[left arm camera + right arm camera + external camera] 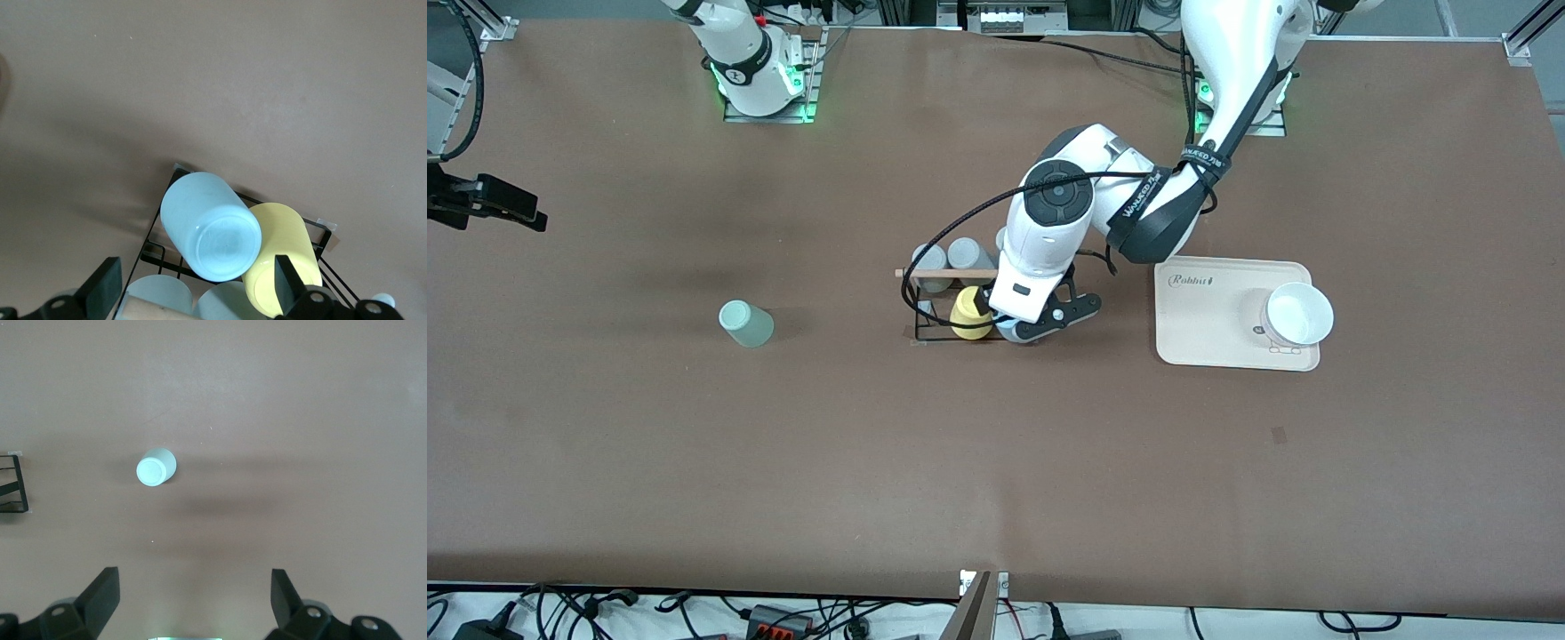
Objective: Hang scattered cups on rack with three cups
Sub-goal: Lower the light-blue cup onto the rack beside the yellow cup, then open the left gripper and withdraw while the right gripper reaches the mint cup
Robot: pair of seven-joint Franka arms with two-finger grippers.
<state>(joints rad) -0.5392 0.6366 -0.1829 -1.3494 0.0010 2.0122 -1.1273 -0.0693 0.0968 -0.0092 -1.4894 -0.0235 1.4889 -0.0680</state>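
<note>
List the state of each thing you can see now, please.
Light blue cup: upside down on the rack, not gripped.
Mint green cup: on the table, not hung.
Yellow cup: hung on the rack.
Left gripper: open, over the rack.
Right gripper: open, waiting.

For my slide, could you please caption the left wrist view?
Open left gripper above the light blue cup, hung on the rack beside the yellow cup.

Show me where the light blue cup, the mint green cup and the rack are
light blue cup [212, 229], left wrist view, on its side wall near the flat base.
mint green cup [746, 324], front view, on the middle of its body.
rack [943, 274], front view, on the wooden rod across its top.
</note>
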